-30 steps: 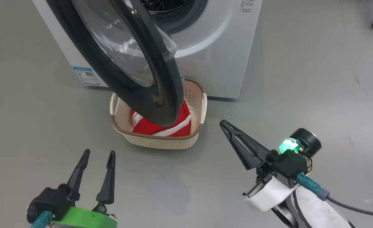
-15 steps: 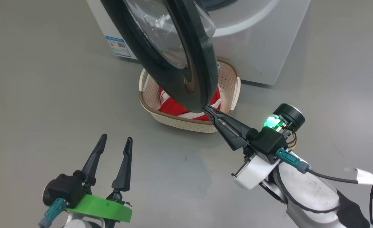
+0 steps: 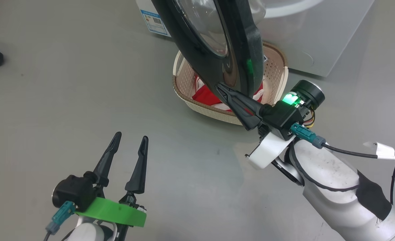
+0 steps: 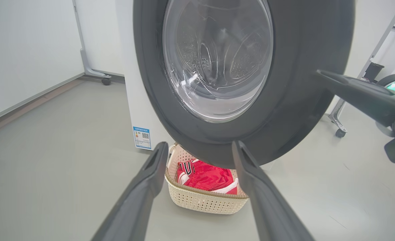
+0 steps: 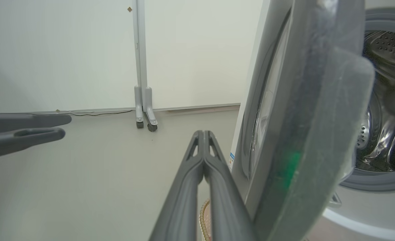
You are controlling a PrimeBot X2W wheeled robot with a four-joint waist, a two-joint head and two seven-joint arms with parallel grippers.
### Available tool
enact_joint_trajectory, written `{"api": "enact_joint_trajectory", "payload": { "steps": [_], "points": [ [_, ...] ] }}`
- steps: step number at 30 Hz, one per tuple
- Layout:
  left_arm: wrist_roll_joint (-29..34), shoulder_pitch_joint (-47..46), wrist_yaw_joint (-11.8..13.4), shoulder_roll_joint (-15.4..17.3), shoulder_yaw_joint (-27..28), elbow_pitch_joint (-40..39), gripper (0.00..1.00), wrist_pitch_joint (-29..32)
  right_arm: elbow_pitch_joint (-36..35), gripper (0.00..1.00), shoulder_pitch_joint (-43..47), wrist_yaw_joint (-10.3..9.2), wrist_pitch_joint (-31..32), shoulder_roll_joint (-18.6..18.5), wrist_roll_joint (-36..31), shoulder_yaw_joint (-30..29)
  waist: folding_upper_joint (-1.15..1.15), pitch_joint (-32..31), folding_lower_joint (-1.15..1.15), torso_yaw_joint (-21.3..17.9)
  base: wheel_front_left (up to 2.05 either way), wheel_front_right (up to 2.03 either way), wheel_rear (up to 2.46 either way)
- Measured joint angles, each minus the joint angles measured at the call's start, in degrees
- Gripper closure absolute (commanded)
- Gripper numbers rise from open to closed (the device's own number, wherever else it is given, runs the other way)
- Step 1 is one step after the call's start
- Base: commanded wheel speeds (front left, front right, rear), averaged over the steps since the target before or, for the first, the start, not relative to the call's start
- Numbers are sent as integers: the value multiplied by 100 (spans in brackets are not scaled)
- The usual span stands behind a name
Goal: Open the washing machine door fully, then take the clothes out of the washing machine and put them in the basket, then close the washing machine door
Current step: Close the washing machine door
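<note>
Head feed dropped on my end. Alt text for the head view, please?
The right gripper, shut, has its tips at the lower rim of the open washing machine door, which hangs over the basket holding the red clothes. The left gripper hovers open over grey floor at lower left.

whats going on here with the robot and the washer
A two-armed robot is working at the washing machine. The red clothes lie in the basket on the floor, under the washing machine door, which is swung open. The right gripper, shut and holding nothing, has its tip at the black rim on the door's outer face, probably to push it closed. The left gripper hangs open and empty, apart from the door.
</note>
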Motion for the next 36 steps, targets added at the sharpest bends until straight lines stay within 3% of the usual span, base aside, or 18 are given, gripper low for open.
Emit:
{"api": "enact_joint_trajectory", "payload": {
  "steps": [9, 28, 36],
  "points": [
    [-5, -42, 0, -27, 143, 67, 0, 0, 436, 100, -214, 0, 0, 7, 191, -22, 0, 159, 0, 135, 0, 0, 0],
    [-5, -110, 0, -80, 197, 73, 0, 0, 926, 100, -653, 48, -5, -11, 289, -436, 0, 325, 0, 9, 0, 0, 0],
    [-5, -254, 0, -90, 193, 36, 0, 0, 976, 100, -893, 42, -7, -185, 283, -732, 0, 501, 0, -71, 0, 0, 0]
  ]
}}
